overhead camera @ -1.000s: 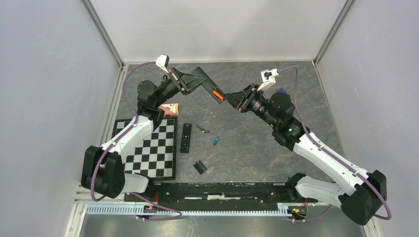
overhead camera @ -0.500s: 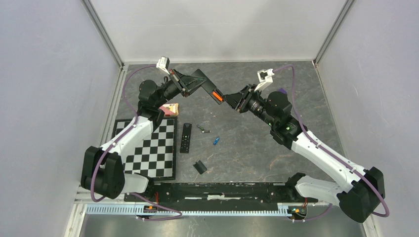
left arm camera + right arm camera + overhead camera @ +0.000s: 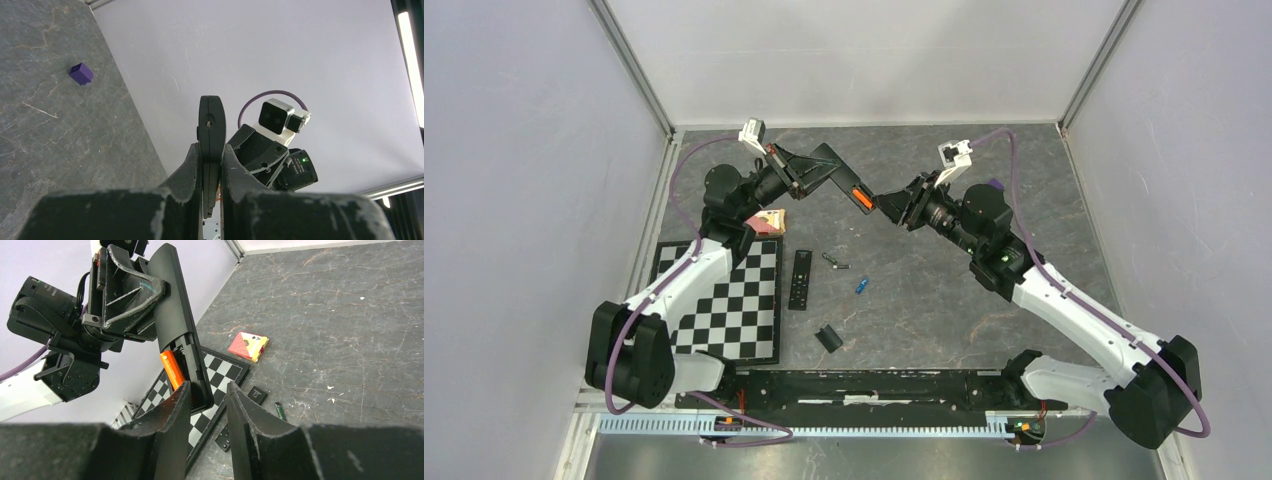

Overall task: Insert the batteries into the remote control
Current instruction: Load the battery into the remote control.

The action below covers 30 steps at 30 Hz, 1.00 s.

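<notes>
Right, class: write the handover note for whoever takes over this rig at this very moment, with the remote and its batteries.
Left pincer: shut on the remote control, held in the air, bay open.
Right pincer: jaws apart, straddling the remote's bay end; one finger seems to touch the orange battery.
Done: orange battery is in the bay; fully seated or not, cannot tell.
Left: blue battery lies on the table; fit it, then the small black cover, also on the table.
</notes>
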{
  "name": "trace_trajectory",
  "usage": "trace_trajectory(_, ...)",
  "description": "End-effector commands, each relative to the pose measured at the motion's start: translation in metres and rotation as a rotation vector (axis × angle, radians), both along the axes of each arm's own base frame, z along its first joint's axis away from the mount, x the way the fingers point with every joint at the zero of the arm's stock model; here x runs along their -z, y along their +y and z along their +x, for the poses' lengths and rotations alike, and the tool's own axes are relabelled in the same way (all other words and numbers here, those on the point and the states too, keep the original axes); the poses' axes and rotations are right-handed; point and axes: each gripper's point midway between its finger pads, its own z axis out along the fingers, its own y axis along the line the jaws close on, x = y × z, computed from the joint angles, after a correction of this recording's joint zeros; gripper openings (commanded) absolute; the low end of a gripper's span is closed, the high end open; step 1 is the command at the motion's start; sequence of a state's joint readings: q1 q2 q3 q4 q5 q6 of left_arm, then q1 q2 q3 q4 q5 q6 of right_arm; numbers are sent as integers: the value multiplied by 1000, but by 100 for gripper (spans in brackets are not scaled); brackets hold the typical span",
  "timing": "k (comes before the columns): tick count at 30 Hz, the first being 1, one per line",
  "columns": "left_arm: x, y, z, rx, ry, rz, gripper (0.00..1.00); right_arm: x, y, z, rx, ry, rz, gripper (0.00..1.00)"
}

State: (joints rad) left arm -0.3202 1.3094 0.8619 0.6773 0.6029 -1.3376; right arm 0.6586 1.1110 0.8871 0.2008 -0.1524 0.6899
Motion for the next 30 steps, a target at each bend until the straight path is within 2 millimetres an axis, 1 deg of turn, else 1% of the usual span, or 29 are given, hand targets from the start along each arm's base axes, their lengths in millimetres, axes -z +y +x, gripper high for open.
trace_trajectory(1,-32,6,-7,-33,-119,-35,2,9,9,-8,-81,-6,-70,37)
trace_trajectory(4,-33,6,-8,-27,-127,-30,2,11,10,-6,-83,-5,-92,37)
trace_trajectory(7,-31,5,-8,-25,-131,-20,2,10,3,-1,-33,5,-112,38)
trace_trajectory(9,-30,5,-9,-22,-139,-10,2,1,-3,3,14,14,-100,40)
trace_trajectory(13,-27,5,-12,-19,-168,15,2,-24,-12,5,72,14,-56,47)
trace_trajectory(19,-29,6,-15,-24,-214,16,2,-48,-18,-3,90,24,37,65)
trace_trajectory(20,-29,6,-15,-26,-218,14,2,-51,-17,-5,82,29,59,70)
trace_trajectory(21,-29,7,-15,-29,-222,11,2,-52,-16,-7,76,47,83,77)
trace_trajectory(23,-29,7,-15,-33,-228,6,2,-47,-10,-9,54,112,132,89)
trace_trajectory(26,-31,7,-16,-29,-240,-7,2,-30,10,-15,-34,223,238,96)
trace_trajectory(27,-31,7,-17,-27,-241,-11,2,-33,15,-16,-63,228,279,97)
trace_trajectory(28,-32,7,-17,-24,-243,-14,2,-30,19,-16,-78,247,304,97)
trace_trajectory(30,-34,7,-19,-19,-251,-17,2,-31,23,-13,-88,251,326,98)
